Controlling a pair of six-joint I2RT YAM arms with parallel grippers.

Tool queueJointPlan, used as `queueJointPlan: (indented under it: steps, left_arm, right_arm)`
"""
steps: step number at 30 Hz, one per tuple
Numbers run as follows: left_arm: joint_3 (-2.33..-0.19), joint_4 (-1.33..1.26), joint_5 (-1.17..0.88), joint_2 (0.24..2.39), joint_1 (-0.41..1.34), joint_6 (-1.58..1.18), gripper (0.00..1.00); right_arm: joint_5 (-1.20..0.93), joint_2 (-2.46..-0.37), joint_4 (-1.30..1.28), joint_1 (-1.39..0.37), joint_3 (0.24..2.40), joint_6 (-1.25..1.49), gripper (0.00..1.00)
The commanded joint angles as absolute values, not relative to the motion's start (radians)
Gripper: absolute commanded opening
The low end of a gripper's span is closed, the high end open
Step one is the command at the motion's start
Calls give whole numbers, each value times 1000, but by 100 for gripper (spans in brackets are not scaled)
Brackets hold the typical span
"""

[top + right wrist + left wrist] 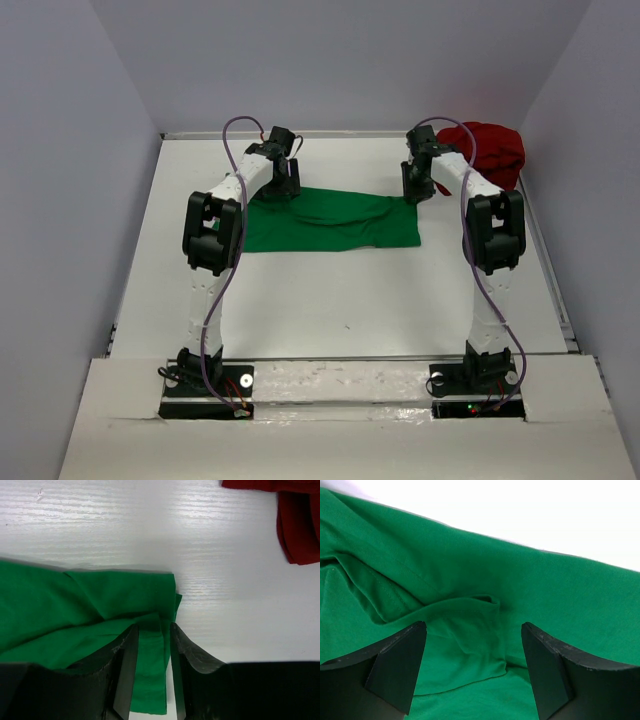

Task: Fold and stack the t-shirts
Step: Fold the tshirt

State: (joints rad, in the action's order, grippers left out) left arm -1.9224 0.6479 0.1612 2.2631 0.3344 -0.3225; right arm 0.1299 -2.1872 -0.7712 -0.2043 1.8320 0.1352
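Left gripper [474, 650]: jaws spread wide, nothing held; both fingers stand just above cloth.
Between left fingers: a raised, wrinkled fold of the green t-shirt [470, 580]; a hemmed edge curls just ahead of the fingertips.
Beyond left gripper: the shirt's far edge, then the bare white table [520, 505].
Right gripper [152, 647]: jaws set narrow, with a strip of the green t-shirt's edge filling the gap between the fingers; whether the pads actually pinch it cannot be told.
Just ahead of right gripper: the shirt's layered corner ends, with bare table beyond it.
Far ahead, to the right: the dark red t-shirt [300, 525], bunched, well apart from the green one.
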Motion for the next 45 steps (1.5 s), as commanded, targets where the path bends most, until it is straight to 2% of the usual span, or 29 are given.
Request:
queueJointPlan:
  steps: [1, 7, 16, 21, 24, 28, 38, 45]
  left_arm:
    - [-1951, 661, 160, 2243, 339, -313, 86]
    - [-1951, 661, 160, 2241, 339, -310, 86]
    - [-1954, 663, 155, 2243, 339, -307, 86]
    - [-1951, 663, 164, 2249, 339, -308, 86]
    - [-1968, 684, 170, 2275, 337, -314, 86]
    - [-2011, 724, 187, 2324, 339, -339, 85]
    - [-2036, 739, 187, 2352, 336, -359, 71]
    - [-2029, 741, 189, 2359, 336, -360, 68]
  right_arm:
    - [120, -2203, -770, -212, 1862, 130, 36]
    - [109, -2209, -772, -212, 1862, 135, 26]
    - [110, -2214, -772, -212, 1862, 135, 25]
    - [110, -2203, -772, -221, 1850, 141, 6]
    - [127, -2184, -767, -221, 1832, 143, 0]
    - [153, -2154, -762, -230, 1804, 147, 0]
    - [224, -2037, -753, -268, 1714, 169, 0]
    - [256, -1976, -755, -290, 1664, 187, 0]
